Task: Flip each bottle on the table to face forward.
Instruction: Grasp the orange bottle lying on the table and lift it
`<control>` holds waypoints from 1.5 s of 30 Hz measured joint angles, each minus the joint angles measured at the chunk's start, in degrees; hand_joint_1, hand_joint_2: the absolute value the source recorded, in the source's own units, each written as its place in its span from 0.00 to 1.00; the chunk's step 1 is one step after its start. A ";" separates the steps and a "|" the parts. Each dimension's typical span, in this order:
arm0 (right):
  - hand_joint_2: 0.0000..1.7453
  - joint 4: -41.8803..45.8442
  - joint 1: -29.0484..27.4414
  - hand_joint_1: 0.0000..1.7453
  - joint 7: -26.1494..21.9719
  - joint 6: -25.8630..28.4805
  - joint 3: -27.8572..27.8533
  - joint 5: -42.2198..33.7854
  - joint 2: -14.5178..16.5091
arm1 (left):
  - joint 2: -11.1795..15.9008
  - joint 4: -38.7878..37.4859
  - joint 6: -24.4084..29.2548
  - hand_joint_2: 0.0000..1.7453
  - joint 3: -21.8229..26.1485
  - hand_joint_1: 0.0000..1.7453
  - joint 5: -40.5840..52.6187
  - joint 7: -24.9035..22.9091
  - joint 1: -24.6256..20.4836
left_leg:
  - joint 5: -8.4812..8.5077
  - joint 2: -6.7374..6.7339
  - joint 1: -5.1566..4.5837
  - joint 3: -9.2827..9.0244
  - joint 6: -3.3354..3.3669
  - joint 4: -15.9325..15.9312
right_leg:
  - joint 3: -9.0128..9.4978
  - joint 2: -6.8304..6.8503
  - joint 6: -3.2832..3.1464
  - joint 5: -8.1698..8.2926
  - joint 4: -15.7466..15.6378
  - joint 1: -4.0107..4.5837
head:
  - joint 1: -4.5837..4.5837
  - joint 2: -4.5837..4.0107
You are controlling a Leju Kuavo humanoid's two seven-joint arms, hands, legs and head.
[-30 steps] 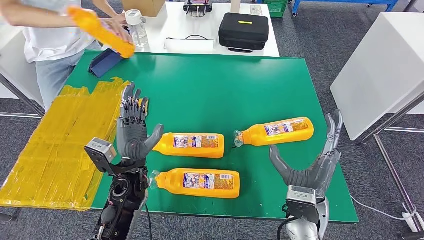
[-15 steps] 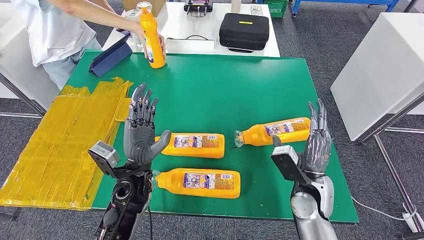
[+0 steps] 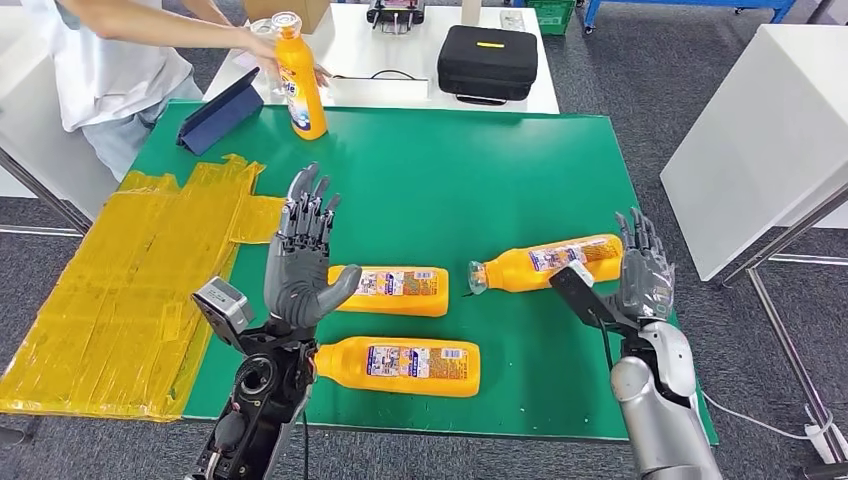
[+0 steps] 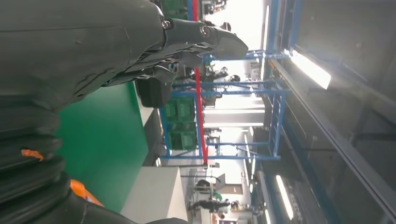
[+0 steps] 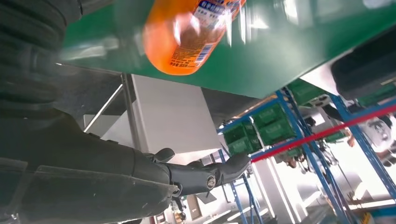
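Three orange bottles lie on their sides on the green table (image 3: 450, 170): one at the middle (image 3: 392, 290), one near the front edge (image 3: 400, 364), one at the right (image 3: 545, 263). That right bottle's base (image 5: 187, 35) appears blurred in the right wrist view. My left hand (image 3: 303, 255) is raised above the middle bottle's neck end, open, fingers spread and pointing up. My right hand (image 3: 643, 270) is held level just right of the right bottle's base, open and empty. A person's hand sets a fourth orange bottle (image 3: 299, 78) upright at the table's far left.
Crumpled yellow plastic sheeting (image 3: 130, 270) covers the table's left side. A dark blue folder (image 3: 218, 116) leans at the far left corner. A white table behind holds a black case (image 3: 487, 62) and a clear jar (image 3: 266, 40). A white table (image 3: 770, 130) stands to the right.
The person stood the fourth bottle upright at the far left. My left hand rose and shifted right over the middle bottle. My right hand came down, turned level and moved toward the right bottle's base.
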State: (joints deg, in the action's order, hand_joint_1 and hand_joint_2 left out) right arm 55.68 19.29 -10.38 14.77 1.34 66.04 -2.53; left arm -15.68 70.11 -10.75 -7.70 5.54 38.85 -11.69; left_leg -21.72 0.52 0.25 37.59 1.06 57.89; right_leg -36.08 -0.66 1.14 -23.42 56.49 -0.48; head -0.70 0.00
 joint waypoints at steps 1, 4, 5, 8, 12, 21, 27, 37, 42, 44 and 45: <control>1.00 -1.97 1.28 0.00 -0.56 -0.64 -0.27 -0.55 -0.29 | -0.01 -0.33 -0.08 1.00 -0.23 0.00 -0.15 0.03 -0.27 | 0.01 -0.01 0.00 0.00 0.01 0.00 | 0.00 0.00 0.00 0.01 0.00 0.00 | 0.00 0.00; 1.00 -7.98 5.20 0.00 -0.63 -3.74 -0.56 -0.96 -0.98 | -0.03 -1.23 -0.34 1.00 -0.88 0.00 -0.62 0.22 -0.95 | 0.04 -0.01 -0.01 -0.01 0.03 0.01 | 0.00 0.00 0.03 0.05 0.00 0.00 | -0.01 0.00; 1.00 -10.04 6.48 0.00 -0.05 -5.07 -0.45 -0.64 -1.24 | -0.04 -1.50 -0.43 1.00 -1.12 0.00 -0.74 0.27 -1.15 | 0.05 -0.01 0.00 -0.01 0.03 0.02 | 0.00 0.00 0.03 0.05 0.00 0.00 | -0.01 0.00; 1.00 -15.48 9.86 0.00 1.69 -8.58 0.18 0.77 -1.96 | -0.06 -2.25 -0.55 1.00 -1.84 0.00 -0.87 0.32 -1.69 | 0.06 0.00 0.00 -0.01 0.04 0.02 | 0.01 0.01 0.03 0.05 0.01 0.00 | -0.01 0.00; 1.00 -20.62 13.31 0.00 2.36 -10.90 1.57 2.44 -2.21 | -0.08 -3.04 -0.52 1.00 -2.74 0.00 -1.24 0.31 -2.45 | 0.06 -0.01 0.00 0.00 0.04 0.02 | 0.00 0.01 0.03 0.05 0.02 0.01 | -0.01 0.00; 1.00 -26.96 18.24 0.00 3.17 -14.69 4.22 4.22 -1.86 | -0.21 -4.57 -0.47 1.00 -4.34 0.00 -1.41 0.25 -3.19 | 0.05 0.01 0.00 0.01 0.04 0.02 | 0.00 0.03 0.03 0.05 0.01 0.01 | 0.00 0.00; 1.00 -28.65 19.18 0.00 2.82 -15.54 4.84 4.37 -1.75 | -0.22 -5.16 -0.62 1.00 -4.86 0.00 -1.44 0.26 -3.30 | 0.05 0.01 0.00 0.01 0.04 0.02 | 0.00 0.03 0.04 0.05 0.01 0.00 | -0.01 0.00; 1.00 -31.00 21.31 0.00 4.20 -24.76 7.03 5.40 -1.92 | -0.23 -7.06 0.26 1.00 -6.91 0.00 -3.54 0.72 -5.17 | 0.05 -0.02 0.00 -0.03 0.04 0.02 | 0.01 0.01 0.03 0.05 0.01 0.01 | -0.01 0.00; 1.00 -32.12 23.14 0.00 7.22 -26.90 7.86 5.57 -2.77 | -0.22 -7.95 0.99 1.00 -7.01 0.00 -4.46 1.10 -5.63 | 0.07 0.06 0.00 -0.10 0.05 0.02 | 0.10 0.10 0.03 0.05 0.00 0.01 | -0.01 0.00; 1.00 -32.36 23.19 0.00 8.64 -25.79 8.10 6.04 -3.32 | -0.21 -8.08 1.06 1.00 -7.20 0.00 -4.59 1.17 -5.63 | 0.07 0.08 0.00 -0.09 0.06 0.02 | 0.11 0.13 0.04 0.05 0.00 -0.01 | 0.00 0.00; 1.00 -32.52 23.18 0.00 9.51 -25.30 8.19 6.42 -3.63 | -0.21 -8.12 1.11 1.00 -7.31 0.00 -4.63 1.19 -5.63 | 0.07 0.08 -0.01 -0.09 0.06 0.02 | 0.12 0.13 0.04 0.05 0.00 -0.04 | 0.00 0.00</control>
State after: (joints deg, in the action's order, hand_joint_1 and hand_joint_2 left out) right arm 23.16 42.47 -0.87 -10.53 9.53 72.47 -6.16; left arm -15.89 61.99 -9.64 -15.02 0.91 40.04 -17.32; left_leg -21.65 0.60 0.25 37.49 1.12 57.91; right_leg -35.97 -0.53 1.18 -23.37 56.50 -0.52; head -0.70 0.00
